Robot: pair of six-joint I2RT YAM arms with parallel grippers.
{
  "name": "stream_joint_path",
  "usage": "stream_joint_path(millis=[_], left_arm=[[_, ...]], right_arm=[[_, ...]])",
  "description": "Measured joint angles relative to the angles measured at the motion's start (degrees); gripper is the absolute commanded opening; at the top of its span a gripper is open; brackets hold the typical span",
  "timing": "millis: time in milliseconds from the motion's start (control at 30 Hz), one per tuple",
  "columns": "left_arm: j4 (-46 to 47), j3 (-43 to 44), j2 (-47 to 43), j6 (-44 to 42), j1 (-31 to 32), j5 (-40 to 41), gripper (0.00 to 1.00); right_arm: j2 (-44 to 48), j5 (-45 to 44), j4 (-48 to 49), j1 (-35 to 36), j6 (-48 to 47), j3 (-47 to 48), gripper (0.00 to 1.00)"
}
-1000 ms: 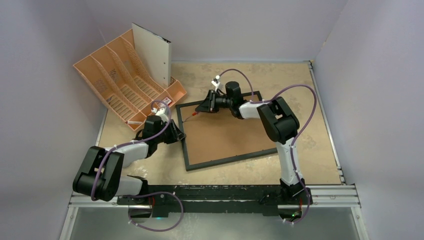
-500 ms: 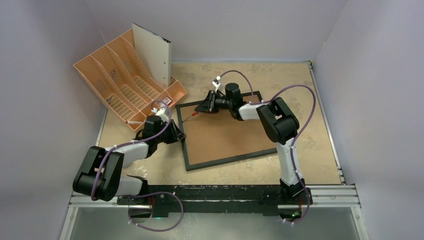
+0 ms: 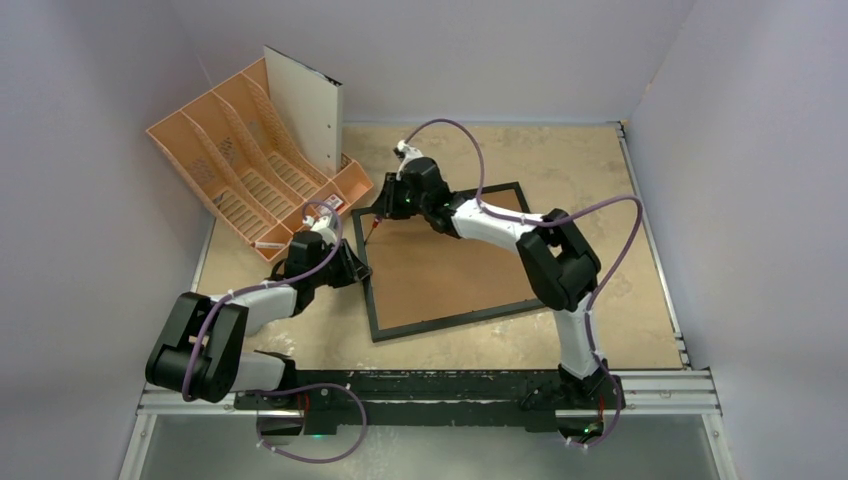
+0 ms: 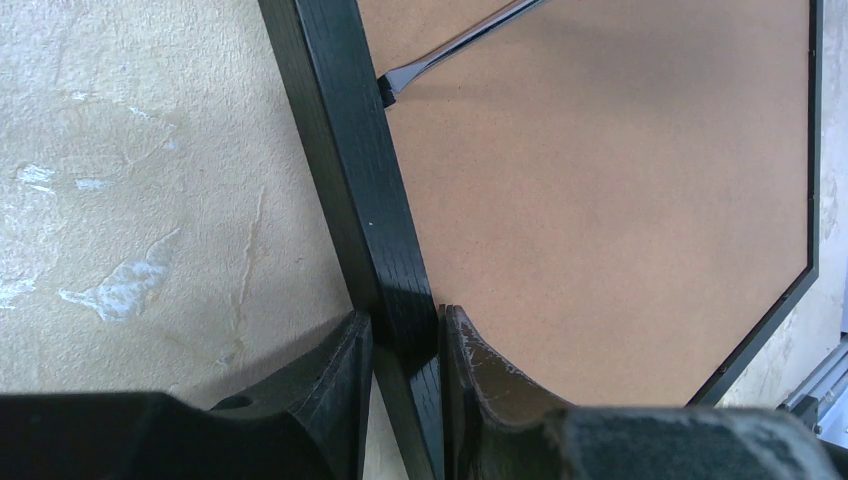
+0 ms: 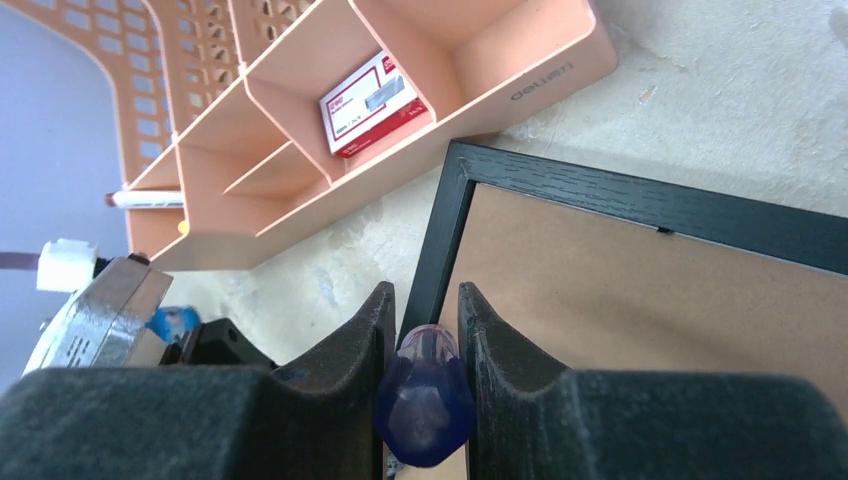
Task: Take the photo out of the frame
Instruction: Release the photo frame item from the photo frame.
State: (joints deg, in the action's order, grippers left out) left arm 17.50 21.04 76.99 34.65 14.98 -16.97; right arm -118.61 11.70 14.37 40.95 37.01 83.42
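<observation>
While the left gripper (image 4: 405, 335) sits about midway along the left rail of the frame (image 4: 345, 140), its 2 fingers pinch that rail. 1 finger is on the outer side above the table (image 4: 150, 200) and 1 is on the inner side over the brown backing board (image 4: 620, 200). Jaws narrow, closed on the black wood.

Right gripper (image 5: 427, 305): jaws narrow, closed on the blue translucent handle of a screwdriver (image 5: 425, 405). This gripper hangs over the frame's far-left corner and points down at it. In the left wrist view the metal shaft slants in from above. Its flat tip rests at the seam where the board meets the left rail, against the rail's inner edge as far as that view shows.

Frame: flat on the table, back side up, near the middle and turned slightly askew. The board fills the whole opening.

Photo: not visible in any view; only the back of the frame shows.

Further out, an orange file organiser (image 3: 225, 150) occupies the far-left of the table. It is just beyond the frame's far-left corner, with the corner right up against it. A white sheet (image 3: 308, 110) stands on edge at the organiser's right side. 1 small red-and-white box (image 5: 370, 100) lies in a low front compartment. 1 white marker (image 5: 150, 198) lies at the organiser's near end.
</observation>
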Motion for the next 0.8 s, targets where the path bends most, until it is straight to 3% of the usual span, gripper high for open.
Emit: stream_joint_path(millis=[467,800], left_arm=[[0.7,-0.5,-0.3,0.0,0.0,0.0,0.0],[1.1,-0.8,-0.5,0.0,0.0,0.0,0.0]], right_arm=[[-3.0,-25.8,-24.3,12.2,-5.7,17.5,0.0],[-1.2,-25.1,-28.8,11.3,-4.2,16.7,0.0]])
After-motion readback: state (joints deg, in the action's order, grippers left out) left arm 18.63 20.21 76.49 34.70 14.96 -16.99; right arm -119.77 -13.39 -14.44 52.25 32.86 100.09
